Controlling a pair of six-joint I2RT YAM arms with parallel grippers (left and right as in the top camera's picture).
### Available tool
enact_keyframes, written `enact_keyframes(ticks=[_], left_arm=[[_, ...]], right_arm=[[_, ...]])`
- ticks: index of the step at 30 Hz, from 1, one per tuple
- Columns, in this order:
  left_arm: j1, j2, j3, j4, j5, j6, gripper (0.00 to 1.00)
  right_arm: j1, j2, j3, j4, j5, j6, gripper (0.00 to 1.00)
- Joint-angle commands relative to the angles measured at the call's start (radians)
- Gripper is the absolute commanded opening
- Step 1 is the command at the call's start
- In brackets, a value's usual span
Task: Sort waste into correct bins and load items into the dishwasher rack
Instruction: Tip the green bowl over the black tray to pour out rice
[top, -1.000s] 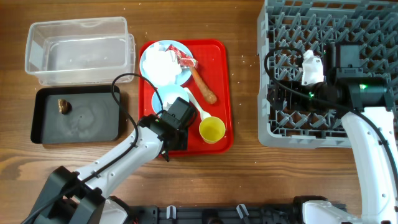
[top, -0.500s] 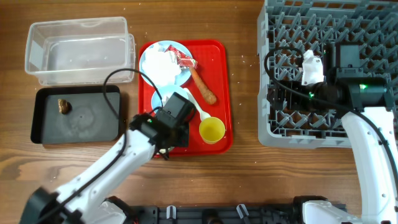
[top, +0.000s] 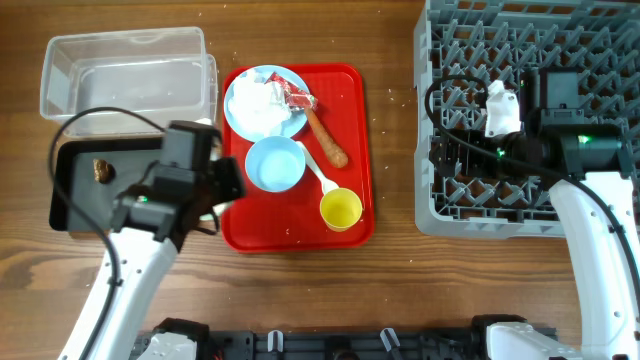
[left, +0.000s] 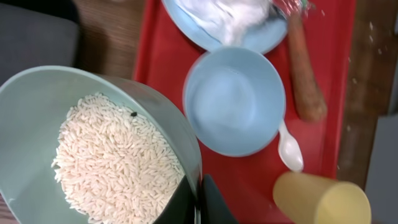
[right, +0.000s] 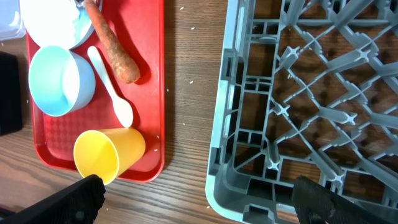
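Observation:
My left gripper (left: 199, 202) is shut on the rim of a pale green bowl (left: 37, 99) holding loose white rice (left: 112, 155). In the overhead view that gripper (top: 215, 188) hangs over the right end of the black tray (top: 120, 205), and the arm hides the bowl. A brown lump (top: 101, 170) lies in the black tray. The red tray (top: 350, 100) carries a light blue plate (top: 240, 100) with napkins (top: 262, 100), a red wrapper (top: 297, 97), a carrot, a light blue bowl (top: 275, 163), a white spoon (top: 320, 172) and a yellow cup (top: 341, 209). My right gripper (right: 199, 205) stands open at the grey rack's (top: 530, 190) left edge.
A clear tub (top: 130, 80) stands behind the black tray. A few rice grains lie on the wood between the red tray and the rack. The rack fills the right side of the table.
My left arm has carried the green bowl of rice left off the red tray to the black tray's edge, uncovering the light blue bowl. The right arm has not moved.

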Motion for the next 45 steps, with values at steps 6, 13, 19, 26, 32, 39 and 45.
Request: enact_keyframes(ticks=[6, 13, 19, 26, 32, 39, 45], left_arm=[[0.332, 0.09, 0.021, 0.111, 0.299, 0.129, 0.04], [0.546, 0.27, 0.021, 0.179, 0.53, 0.207, 0.04], [0.667, 0.341, 0.021, 0.287, 0.679, 0.207, 0.04], [0.819, 0.363, 0.021, 0.308, 1.062, 0.233, 0.04], [0.964, 0.364, 0.02, 0.304, 1.205, 0.259, 0.04], [0.976, 0.395, 0.02, 0.324, 1.273, 0.257, 0.04], [1.033, 0.463, 0.02, 0.334, 1.473, 0.255, 0.04]], right_arm=[[0.006, -0.011, 0.021, 0.007, 0.018, -0.014, 0.99], [0.006, -0.011, 0.021, 0.006, 0.018, -0.014, 0.99], [0.006, -0.011, 0.021, 0.006, 0.017, -0.012, 1.0], [0.006, -0.011, 0.021, -0.002, 0.017, -0.008, 0.99], [0.006, -0.011, 0.021, -0.001, 0.017, 0.017, 1.0], [0.006, -0.011, 0.021, -0.003, 0.017, 0.017, 1.0], [0.006, -0.011, 0.021, -0.006, 0.017, 0.016, 1.0]])
